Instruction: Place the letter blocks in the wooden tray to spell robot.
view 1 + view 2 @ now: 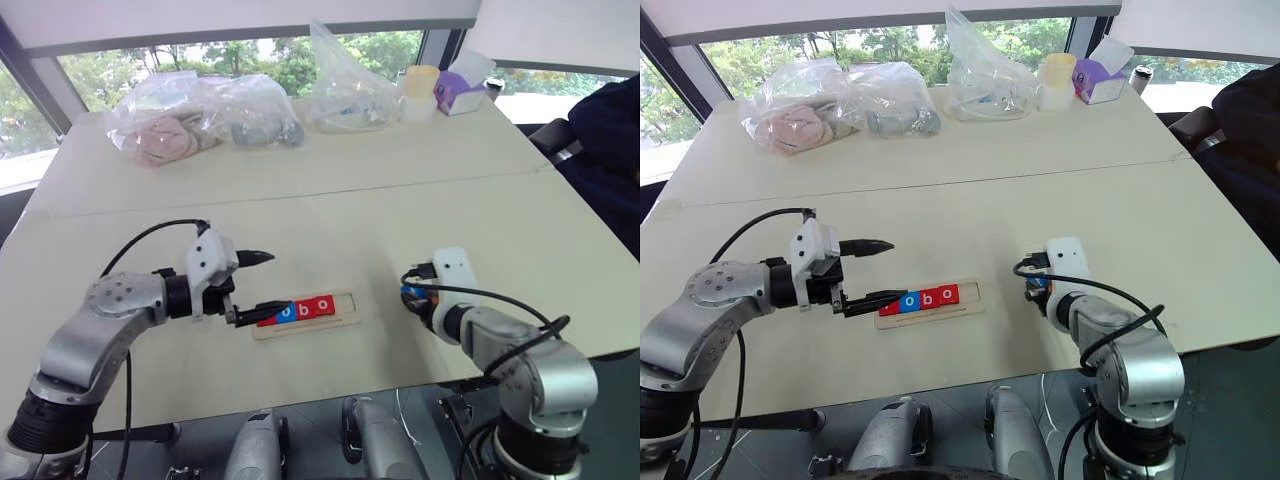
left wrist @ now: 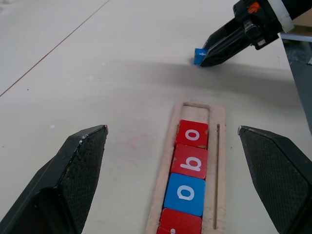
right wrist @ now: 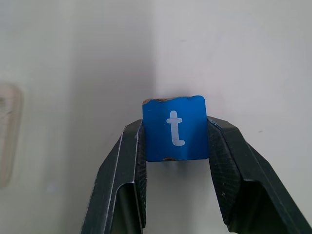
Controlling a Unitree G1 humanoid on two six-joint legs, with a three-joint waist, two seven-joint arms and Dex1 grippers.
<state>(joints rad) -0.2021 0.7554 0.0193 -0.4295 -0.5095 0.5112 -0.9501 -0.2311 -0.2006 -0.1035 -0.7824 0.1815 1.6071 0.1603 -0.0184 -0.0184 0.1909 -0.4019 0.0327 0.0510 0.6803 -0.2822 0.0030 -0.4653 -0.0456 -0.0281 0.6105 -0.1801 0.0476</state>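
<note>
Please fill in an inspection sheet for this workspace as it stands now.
Surface: pale table, a seam across it.
Job's things: tray holds four blocks; its last slot is empty. Blue t block is in the right tool.
Clutter: plastic bags, cup, purple box at the far edge.
Grippers: left tool open over the tray; right tool shut on the t block.
Cables: black cables on both arms.
Surroundings: windows, trees outside.

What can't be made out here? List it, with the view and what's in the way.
- Lowest red tile in the wooden tray: cut off by the left wrist view's edge, letter unreadable.
- Same end of the tray in the eye views: the left gripper covers it.
- Blue t block: in the eye views the right gripper hides nearly all of it.
- Bags at the table's far edge: contents too blurred to name.
</note>
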